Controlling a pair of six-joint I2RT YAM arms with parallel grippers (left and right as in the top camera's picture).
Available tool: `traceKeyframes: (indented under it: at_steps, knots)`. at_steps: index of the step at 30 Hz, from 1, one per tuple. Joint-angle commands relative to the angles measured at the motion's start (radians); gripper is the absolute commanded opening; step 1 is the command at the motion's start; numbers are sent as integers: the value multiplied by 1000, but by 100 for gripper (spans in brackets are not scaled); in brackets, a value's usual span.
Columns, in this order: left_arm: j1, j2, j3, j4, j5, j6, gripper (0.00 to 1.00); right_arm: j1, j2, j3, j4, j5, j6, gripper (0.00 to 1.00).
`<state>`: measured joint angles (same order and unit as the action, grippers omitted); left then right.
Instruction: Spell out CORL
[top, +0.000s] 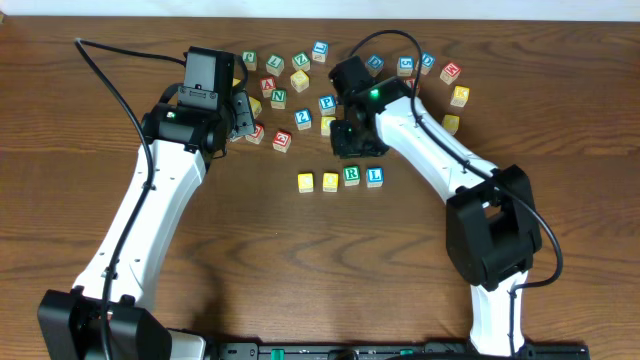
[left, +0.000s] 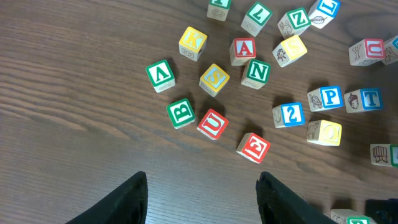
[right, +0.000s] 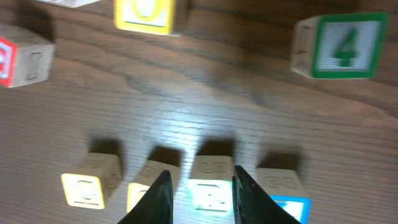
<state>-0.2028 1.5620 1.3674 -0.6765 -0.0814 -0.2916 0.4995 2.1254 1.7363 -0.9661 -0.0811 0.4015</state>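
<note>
The left gripper (left: 202, 182) hangs over loose lettered wooden cubes (left: 212, 124) near the far edge of the brown wooden desk (top: 250, 250), jaws well apart and empty. At the desk's middle, four small wooden cubes form a row: a yellow-topped cube (top: 306, 182), a second yellow-topped cube (top: 330, 181), a white cube with green R (top: 352, 175) and a white cube with blue L (top: 375, 177). The right gripper (right: 200, 177) hovers just behind the R, jaws narrowly parted, gripping nothing.

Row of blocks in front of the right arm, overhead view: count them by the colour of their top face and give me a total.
Yellow blocks: 2
Green R block: 1
Blue L block: 1
Total: 4
</note>
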Motion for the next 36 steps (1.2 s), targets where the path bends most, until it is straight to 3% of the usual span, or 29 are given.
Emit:
traceKeyframes:
  at_steps: [1, 5, 8, 11, 21, 28, 36]
  knots:
    - [5, 3, 11, -2, -9, -9, 56, -34, 6, 16, -10, -16, -7, 26]
    - [5, 3, 11, -12, -9, -9, 55, -65, -14, 26, -36, -15, -17, 20]
    - [5, 6, 8, -76, 43, -29, 22, -94, -66, 26, -47, -7, -37, 22]
    - [5, 8, -27, -93, 110, -52, 8, -124, -112, 26, -48, 12, -44, 30]
    - [-8, 34, -253, 41, 214, -76, 8, -233, -145, 25, -71, 26, -60, 33]
    - [-96, 212, -261, 127, 258, -55, 7, -263, -145, 25, -80, 26, -70, 37]
    - [-128, 238, -261, 145, 277, -54, 7, -264, -145, 25, -82, 26, -70, 41]
